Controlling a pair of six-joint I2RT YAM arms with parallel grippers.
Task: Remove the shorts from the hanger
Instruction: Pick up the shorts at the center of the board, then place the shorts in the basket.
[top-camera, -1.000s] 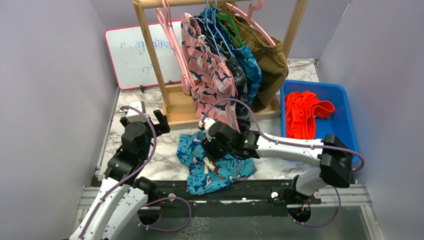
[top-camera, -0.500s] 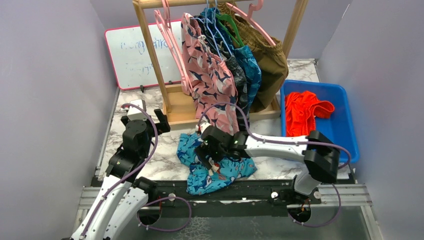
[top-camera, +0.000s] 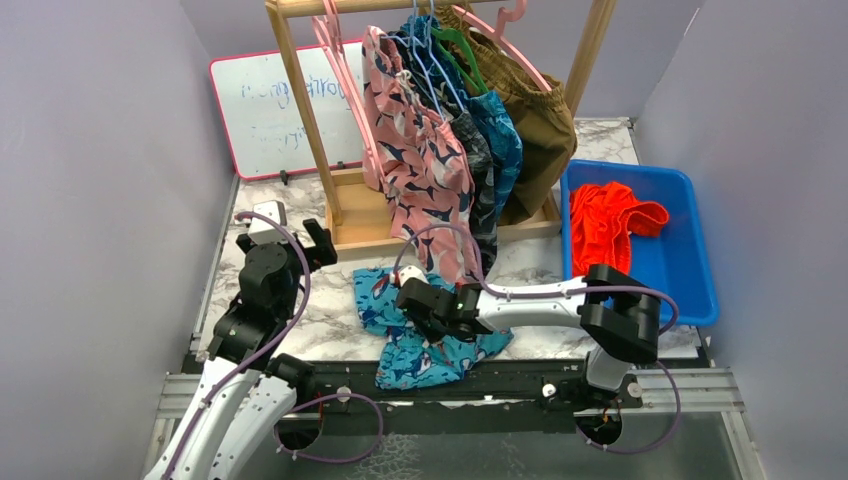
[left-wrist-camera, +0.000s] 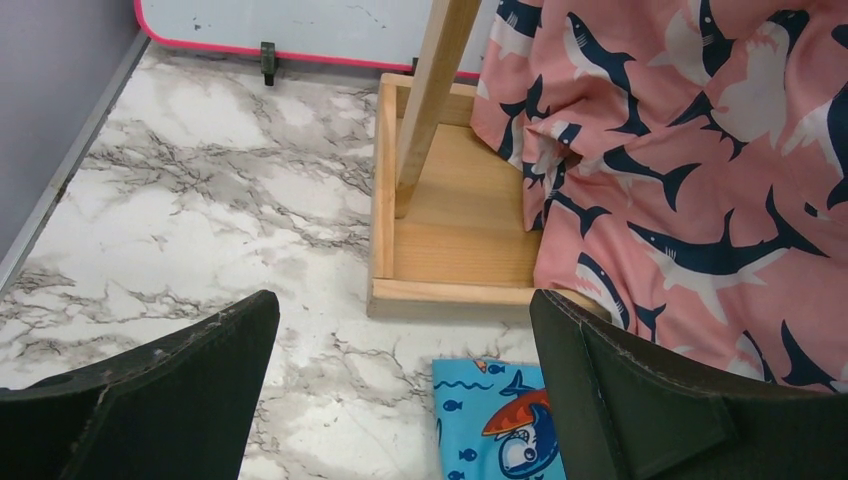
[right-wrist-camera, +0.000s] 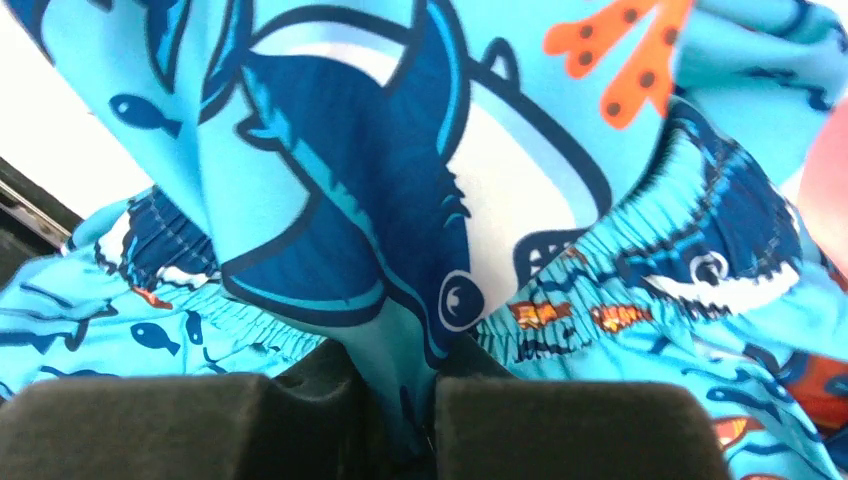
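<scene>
The right gripper is pinching a fold of the blue shark-print fabric shorts, which are lying crumpled on the marble table before the wooden rack. The left gripper is hovering nearby, spread wide.

The left arm was built of smooth white shell links near its base and chunky black joint housings farther out, with a small white camera block at the wrist. A thin lilac cable ran along it. The right arm matched: a long white link, a boxy black elbow, a tiny green light and a second lilac cable. The left gripper had two broad matte black fingers, scuffed pale along the edges. The right gripper had blunt black pads.
</scene>
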